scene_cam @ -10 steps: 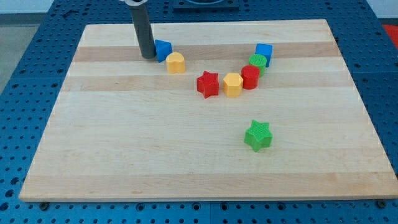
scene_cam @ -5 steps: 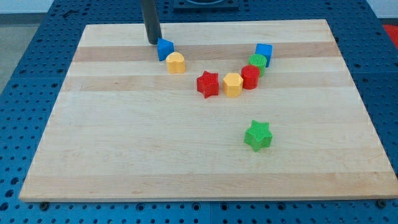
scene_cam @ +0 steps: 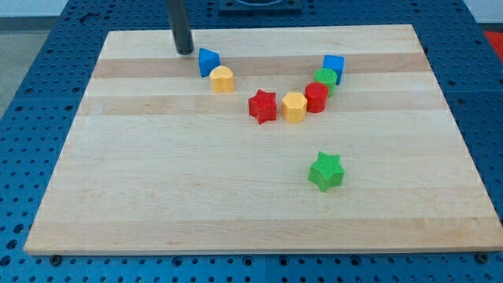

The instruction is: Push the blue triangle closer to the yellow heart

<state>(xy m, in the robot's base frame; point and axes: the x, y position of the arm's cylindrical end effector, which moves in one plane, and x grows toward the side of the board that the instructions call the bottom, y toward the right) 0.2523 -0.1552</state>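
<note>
The blue triangle (scene_cam: 207, 61) lies near the board's top, left of centre. The yellow heart (scene_cam: 222, 79) sits just below and to the right of it, touching or nearly touching it. My tip (scene_cam: 184, 52) rests on the board up and to the left of the blue triangle, a small gap apart from it. The rod rises straight out of the view's top.
A red star (scene_cam: 262, 105), a yellow hexagon (scene_cam: 294, 107), a red cylinder (scene_cam: 316, 97), a green round block (scene_cam: 325, 79) and a blue cube (scene_cam: 334, 65) form a curved row at the right. A green star (scene_cam: 325, 170) lies alone lower down. The wooden board (scene_cam: 157, 196) lies on a blue pegboard.
My tip moved up from the blue triangle's left side and now stands further up-left, apart from it. The blue triangle shifted slightly; the other blocks have not moved.
</note>
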